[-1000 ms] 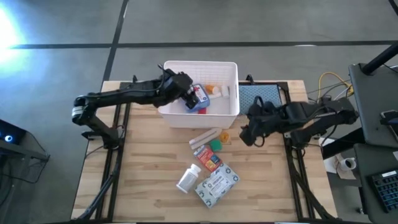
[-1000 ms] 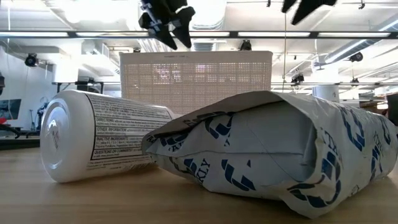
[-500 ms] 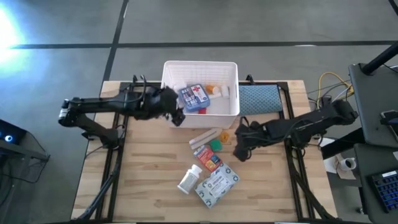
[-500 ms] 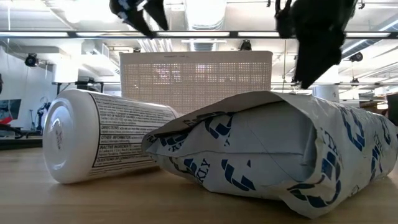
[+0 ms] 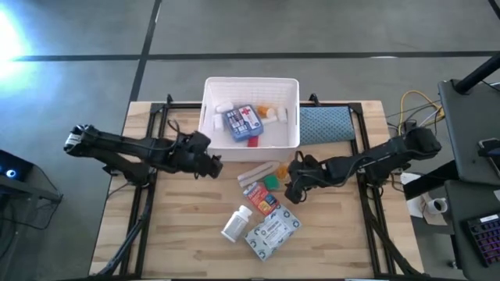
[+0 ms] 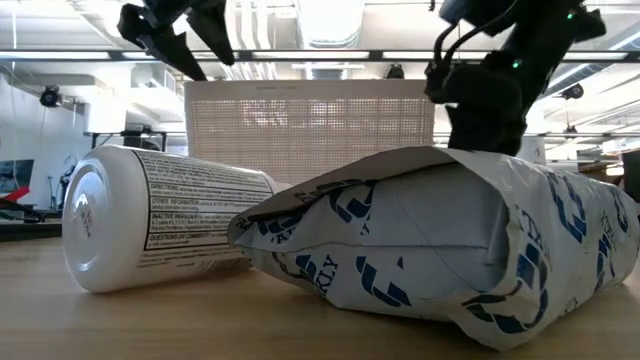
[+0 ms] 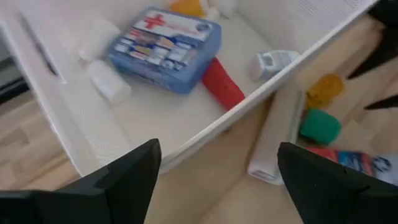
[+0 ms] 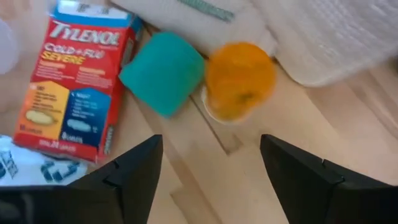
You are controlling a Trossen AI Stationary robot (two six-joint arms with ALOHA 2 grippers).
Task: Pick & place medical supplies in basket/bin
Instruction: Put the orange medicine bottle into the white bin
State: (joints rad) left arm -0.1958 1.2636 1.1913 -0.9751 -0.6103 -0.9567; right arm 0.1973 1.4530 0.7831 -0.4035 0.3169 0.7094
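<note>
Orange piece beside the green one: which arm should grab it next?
Right, probably. The right gripper hangs open over the orange piece and green piece. The left gripper, also open and empty, sits off near the basket corner.

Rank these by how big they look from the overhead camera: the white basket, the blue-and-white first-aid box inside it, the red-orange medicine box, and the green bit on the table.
Largest to smallest in the high view:
1. white basket
2. blue-and-white first-aid box
3. red-orange medicine box, a little smaller than the first-aid box, though close
4. green bit
</note>
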